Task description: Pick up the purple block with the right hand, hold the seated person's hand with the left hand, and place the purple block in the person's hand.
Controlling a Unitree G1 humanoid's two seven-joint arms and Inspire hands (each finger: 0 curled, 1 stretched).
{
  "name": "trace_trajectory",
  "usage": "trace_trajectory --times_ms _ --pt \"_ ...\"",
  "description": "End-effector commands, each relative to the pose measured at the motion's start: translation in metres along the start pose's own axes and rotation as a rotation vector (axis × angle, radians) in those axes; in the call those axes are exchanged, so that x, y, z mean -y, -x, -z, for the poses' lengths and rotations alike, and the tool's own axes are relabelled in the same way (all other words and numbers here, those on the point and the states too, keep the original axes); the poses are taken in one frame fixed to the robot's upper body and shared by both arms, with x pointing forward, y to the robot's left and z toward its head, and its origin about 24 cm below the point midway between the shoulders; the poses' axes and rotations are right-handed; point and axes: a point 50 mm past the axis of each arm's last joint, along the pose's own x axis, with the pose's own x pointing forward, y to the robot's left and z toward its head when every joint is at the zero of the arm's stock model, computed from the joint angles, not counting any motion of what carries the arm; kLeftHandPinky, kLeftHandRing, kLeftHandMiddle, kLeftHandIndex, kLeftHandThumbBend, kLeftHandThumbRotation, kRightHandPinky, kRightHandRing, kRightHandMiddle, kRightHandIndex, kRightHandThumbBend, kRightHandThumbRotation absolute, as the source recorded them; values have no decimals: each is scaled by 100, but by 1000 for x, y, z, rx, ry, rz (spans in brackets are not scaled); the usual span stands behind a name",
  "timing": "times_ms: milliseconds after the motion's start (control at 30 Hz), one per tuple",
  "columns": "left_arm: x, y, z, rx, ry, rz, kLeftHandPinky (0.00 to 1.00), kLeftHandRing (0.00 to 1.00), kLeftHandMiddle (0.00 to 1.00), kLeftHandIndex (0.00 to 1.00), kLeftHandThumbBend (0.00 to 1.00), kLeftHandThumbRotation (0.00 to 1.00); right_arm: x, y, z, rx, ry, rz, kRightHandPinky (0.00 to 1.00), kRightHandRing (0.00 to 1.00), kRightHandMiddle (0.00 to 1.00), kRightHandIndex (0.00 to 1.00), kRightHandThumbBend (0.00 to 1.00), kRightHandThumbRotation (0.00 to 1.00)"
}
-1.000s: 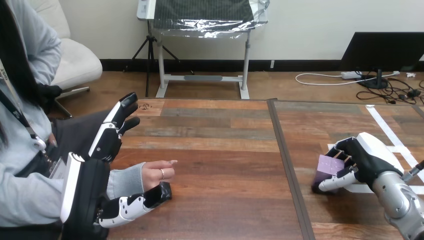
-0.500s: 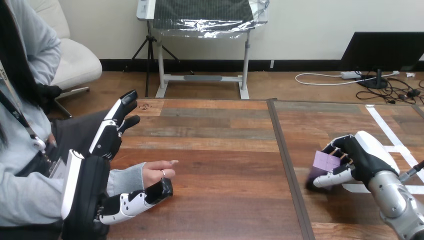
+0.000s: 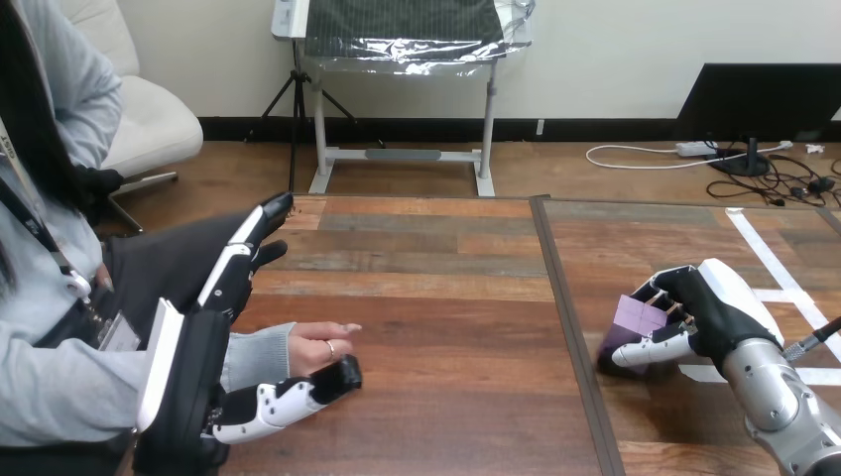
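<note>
Purple block (image 3: 640,317) clasped in right robot hand (image 3: 719,302), right side of table (image 3: 446,297)

You see a matt, grainy wooden table (image 3: 436,297), a matt purple block (image 3: 640,317), glossy white plastic shells on the right hand (image 3: 719,302), and a soft grey cloth sleeve (image 3: 253,355) at lower left.

You have a wooden tabletop (image 3: 436,283), split by a dark seam (image 3: 562,297). White tape strips (image 3: 756,243) cross its right part.

Prob. a robotics lab: wooden table (image 3: 446,297) w/ white tape marks (image 3: 769,263), robot arms (image 3: 783,407) beside a seated person (image 3: 50,387).
</note>
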Motion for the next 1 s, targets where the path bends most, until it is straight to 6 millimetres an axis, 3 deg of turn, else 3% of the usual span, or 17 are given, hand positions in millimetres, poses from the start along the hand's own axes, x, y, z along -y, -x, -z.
trace_trajectory --times_ms 0,967 --pt "-11 -11 -8 37 -68 -13 87 93 92 90 100 56 24 -13 -38 141 -66 91 42 47 51 51 85 0" --pt "-24 -15 8 -104 -287 28 88 91 89 87 100 43 26 -18 -70 241 -183 110 35 42 49 51 83 0"
